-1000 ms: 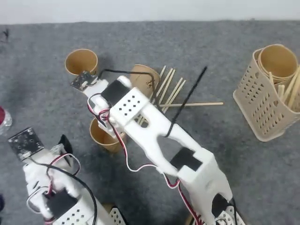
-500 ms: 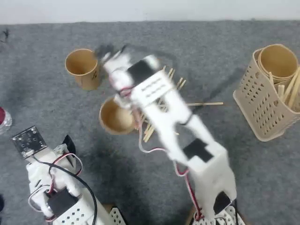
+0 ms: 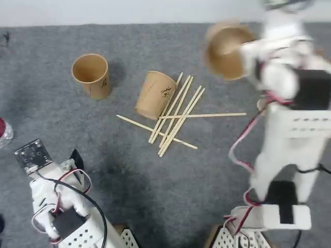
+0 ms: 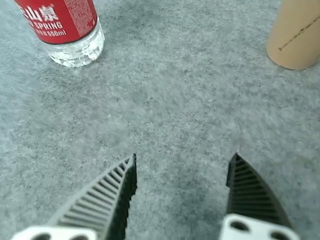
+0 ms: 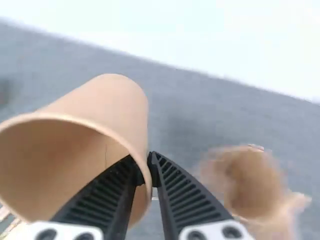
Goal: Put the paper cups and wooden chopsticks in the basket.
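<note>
Watch it: your right arm (image 3: 287, 124) stands tall at the far right corner of the bench (image 3: 207, 181). The paper cup (image 5: 75, 145) hangs sideways by one thin pinch on its wall, so a jolt could fling it wide of the basket. Right tool (image 5: 148, 167) is nipped narrow on that wall; left tool (image 4: 182, 170) gapes wide, low by the front left corner.

A grey, carpet-like mat (image 3: 170, 186) covers the tabletop. At its left edge a clear plastic water bottle (image 3: 3, 133) with a red label stands upright on the mat, its ribbed clear bottom resting on the grey pile. A plain white wall (image 3: 129, 10) runs along the far edge. Near the far-left corner lies a small dark scrap (image 3: 5, 37), too small to tell what it is
</note>
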Available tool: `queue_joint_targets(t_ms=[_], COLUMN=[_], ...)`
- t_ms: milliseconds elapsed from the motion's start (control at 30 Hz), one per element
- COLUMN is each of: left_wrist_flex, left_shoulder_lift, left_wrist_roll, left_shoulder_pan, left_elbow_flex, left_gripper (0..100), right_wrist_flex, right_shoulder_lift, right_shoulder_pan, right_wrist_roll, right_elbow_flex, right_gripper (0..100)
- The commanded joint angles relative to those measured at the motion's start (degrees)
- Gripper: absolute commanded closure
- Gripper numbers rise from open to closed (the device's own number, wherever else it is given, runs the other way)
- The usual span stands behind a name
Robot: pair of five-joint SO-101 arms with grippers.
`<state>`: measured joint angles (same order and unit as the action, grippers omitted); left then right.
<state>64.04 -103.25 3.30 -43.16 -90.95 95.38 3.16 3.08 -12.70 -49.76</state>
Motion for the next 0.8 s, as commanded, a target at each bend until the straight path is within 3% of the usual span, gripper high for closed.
queue_joint_targets(t_ms=[0,233,767], left_wrist_flex=[-1.4,-1.4,-1.5], left_shoulder_lift=[-1.1,-1.1,-1.1], left_wrist_roll=[0.5,0.5,0.5], left_shoulder_pan=[0.4,0.4,0.4], left_elbow_flex=[0.3,0.3,-0.1], left_gripper=[72,72,72], right_wrist_flex=[-2.2,-2.6,-1.4], right_shoulder_lift=[2.3,0.1,-12.7], right_shoulder_pan=[8.8,20.4,22.4], right_wrist_roll=[-0.6,-0.6,-0.4], right_elbow_flex=[-1.8,-1.8,-2.1], right_gripper=[99.3,99.3,99.3])
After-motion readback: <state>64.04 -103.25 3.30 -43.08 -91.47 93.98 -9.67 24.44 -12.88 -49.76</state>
